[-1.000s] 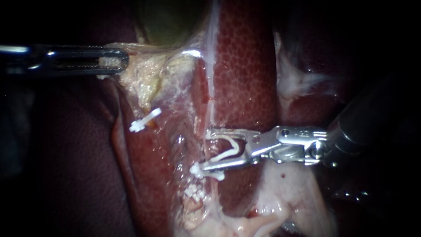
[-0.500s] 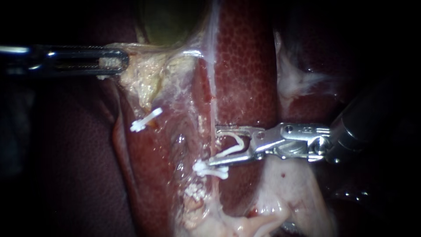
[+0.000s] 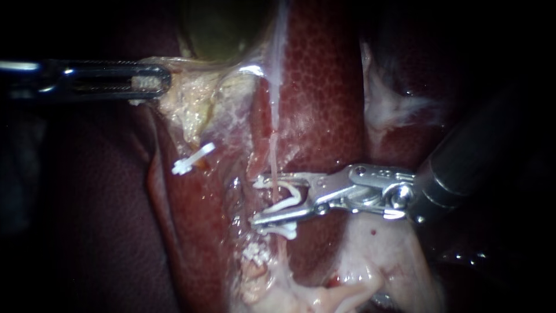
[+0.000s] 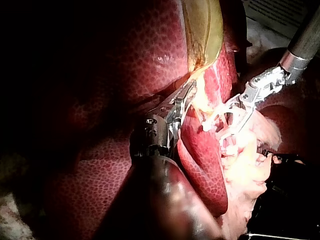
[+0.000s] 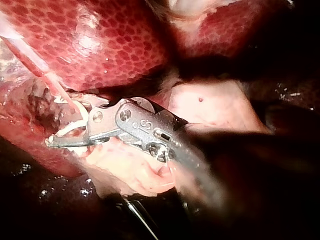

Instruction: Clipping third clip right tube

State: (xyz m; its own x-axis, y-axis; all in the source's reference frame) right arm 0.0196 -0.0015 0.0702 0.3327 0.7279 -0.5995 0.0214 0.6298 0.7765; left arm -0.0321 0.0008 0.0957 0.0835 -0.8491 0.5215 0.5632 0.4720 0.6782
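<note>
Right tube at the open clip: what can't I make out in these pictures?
Endoscope view: the right tube where it crosses the open clip; the right instrument's jaws cover it, so whether the clip's tips reach past it is hidden.
Left wrist view: the clips sit too small against pale tissue to tell apart.
Endoscope view: the left instrument, shut on yellowish tissue, has its shaft cut off by the left edge.
</note>
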